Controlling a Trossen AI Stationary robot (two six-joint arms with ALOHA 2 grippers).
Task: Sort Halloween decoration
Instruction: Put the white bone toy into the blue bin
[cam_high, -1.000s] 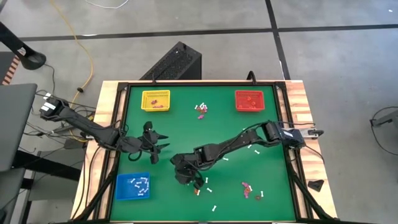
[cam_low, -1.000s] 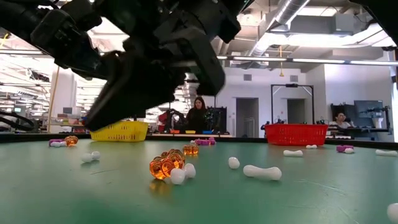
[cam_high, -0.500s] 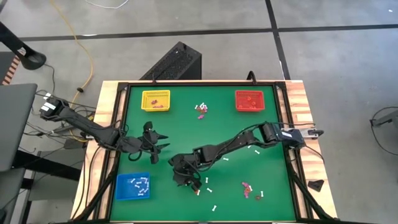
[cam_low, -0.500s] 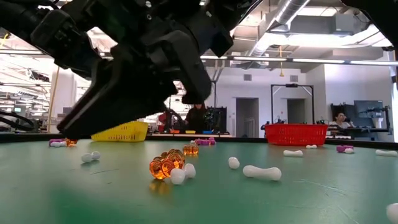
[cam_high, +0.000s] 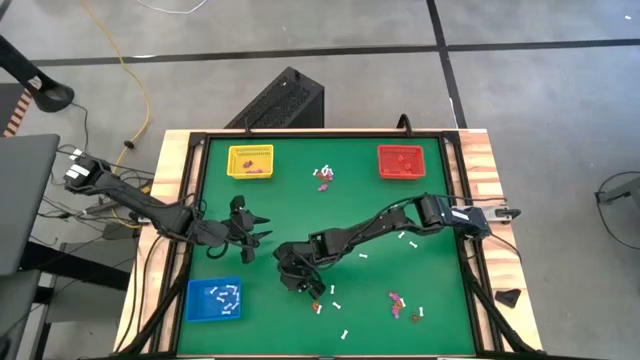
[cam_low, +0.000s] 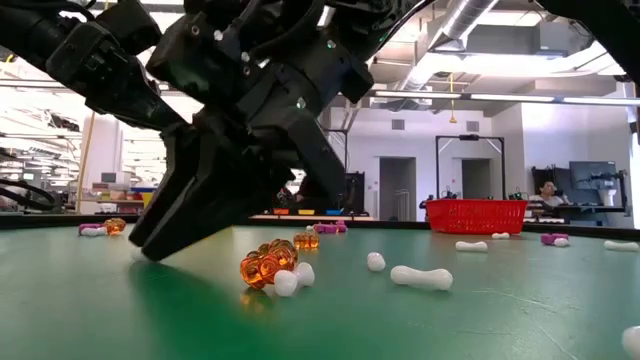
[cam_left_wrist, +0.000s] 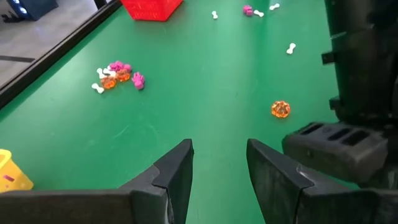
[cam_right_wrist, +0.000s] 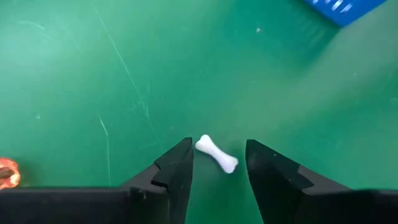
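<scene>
Halloween decoration pieces lie scattered over the green felt bench; one small white bone-shaped trinket rests flat on it between the parted fingers of the right claw, which grips nothing. The left claw hovers open and empty near the square blue plastic tray.

Overhead, table-level and two close wrist cameras, all sharing the green table.

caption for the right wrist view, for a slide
Right pincer open over the green table, a white bone trinket lying between its fingers.
</scene>
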